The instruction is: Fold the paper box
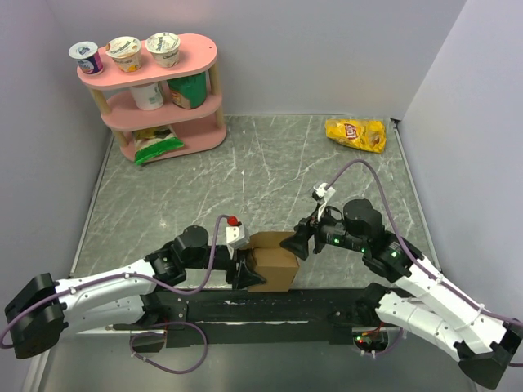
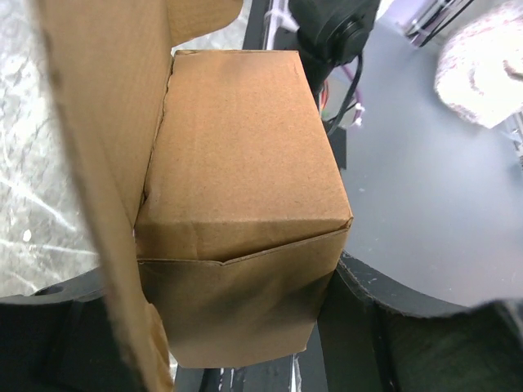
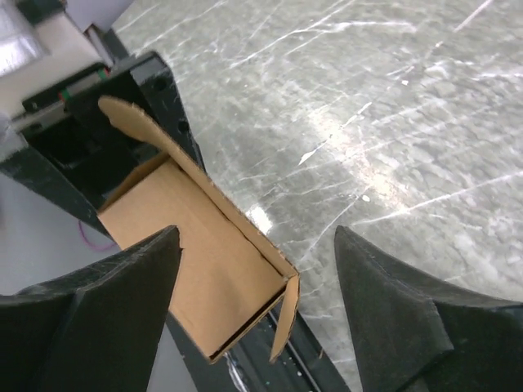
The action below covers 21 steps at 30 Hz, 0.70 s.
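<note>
Between your left fingers (image 2: 392, 322), close to the near edge of the table (image 1: 245, 163), the paper box (image 1: 274, 263) stands as a formed cube of plain brown cardboard with its lid flap not yet closed. The left gripper (image 1: 243, 271) pinches it across its width: one pad meets a side wall, while the other is hidden behind a raised flap. Your right gripper (image 1: 301, 242) hangs just above the box's far side with its fingers (image 3: 122, 302) spread wide, gripping nothing. In the right wrist view a flat, closed cardboard panel lies between and below those fingers. A rounded lid flap (image 3: 140, 126) stands up along the box's back edge, reaching towards the right fingers, and a small tuck flap (image 3: 284, 322) hangs at the corner nearest them. I judge you are at the closing step, with the walls up and the lid flap left to do. The next move likely calls for a firm left grip while one right fingertip goes behind the lid flap, pushes it over the box and seats its rounded edge inside the wall; the small flap should go in first or it may jam. The box carries no writing. The only brand you can read is Lay's on the yellow chip bag (image 1: 355, 133), well beyond the right fingers. The yogurt cups (image 1: 125, 51) on the pink shelf (image 1: 200, 53), well beyond the left fingers, carry print too small to read
</note>
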Tool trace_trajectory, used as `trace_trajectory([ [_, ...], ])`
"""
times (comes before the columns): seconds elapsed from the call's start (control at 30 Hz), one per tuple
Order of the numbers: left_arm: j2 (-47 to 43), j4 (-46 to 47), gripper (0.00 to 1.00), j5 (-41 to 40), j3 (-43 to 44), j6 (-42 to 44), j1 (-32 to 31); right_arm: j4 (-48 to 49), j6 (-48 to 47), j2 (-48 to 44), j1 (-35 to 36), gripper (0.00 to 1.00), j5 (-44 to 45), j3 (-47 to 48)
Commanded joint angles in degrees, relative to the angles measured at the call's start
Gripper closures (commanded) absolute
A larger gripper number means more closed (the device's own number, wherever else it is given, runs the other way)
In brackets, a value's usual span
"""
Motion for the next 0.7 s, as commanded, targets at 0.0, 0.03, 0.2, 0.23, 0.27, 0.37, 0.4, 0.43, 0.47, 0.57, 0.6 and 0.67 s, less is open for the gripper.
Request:
trace_trajectory([
  [0.0,0.1,-0.1,0.72,-2.4,-0.3,1.7,-0.3,-1.3,3.6,-0.1,-0.5,0.28,3.5,0.7],
  [0.03,-0.2,-0.1,0.72,-2.7,-0.3,1.8,-0.2,-1.8,3.6,0.3,-0.5,0.33,3.9,1.0],
  [0.2,-2.7,0.0,0.72,-4.6,-1.3,2.0,-0.2,-6.5,2.5,1.7,-0.6,0.44,5.9,2.3],
  [0.23,-2.7,0.0,0.72,-4.5,-1.5,2.0,-0.2,-6.3,2.6,1.8,-0.5,0.46,6.2,2.0],
  [0.27,-2.7,0.0,0.73,-4.5,-1.4,2.0,-0.2,-6.1,2.5,1.8,-0.6,0.49,6.0,1.6],
  [0.37,-2.1,0.3,0.73,-4.5,-1.7,1.9,-0.3,-5.0,2.7,2.6,-0.5,0.62,4.9,1.0],
  [0.4,-1.8,0.7,0.73,-4.4,-2.0,1.9,-0.3,-4.2,2.6,3.0,-0.6,0.65,4.8,0.5],
  [0.43,-1.4,1.7,0.72,-4.6,-2.3,1.9,-0.3,-3.4,2.8,3.0,-0.6,0.69,4.7,0.0],
  [0.47,-0.9,2.6,0.72,-5.1,-3.1,1.9,-0.3,-2.6,2.9,3.0,-0.5,0.81,5.3,-0.7],
  [0.57,3.1,4.9,0.66,-11.2,-3.2,2.0,-0.3,0.1,3.7,3.0,-0.5,1.00,7.6,-3.1],
  [0.6,5.4,6.0,0.66,-13.1,-3.5,2.0,-0.3,1.0,3.7,3.0,-0.6,1.00,9.1,-4.6],
  [0.67,7.4,13.4,0.74,-18.7,-5.9,2.7,-0.2,4.4,3.9,2.3,-0.5,1.00,11.1,-6.5],
])
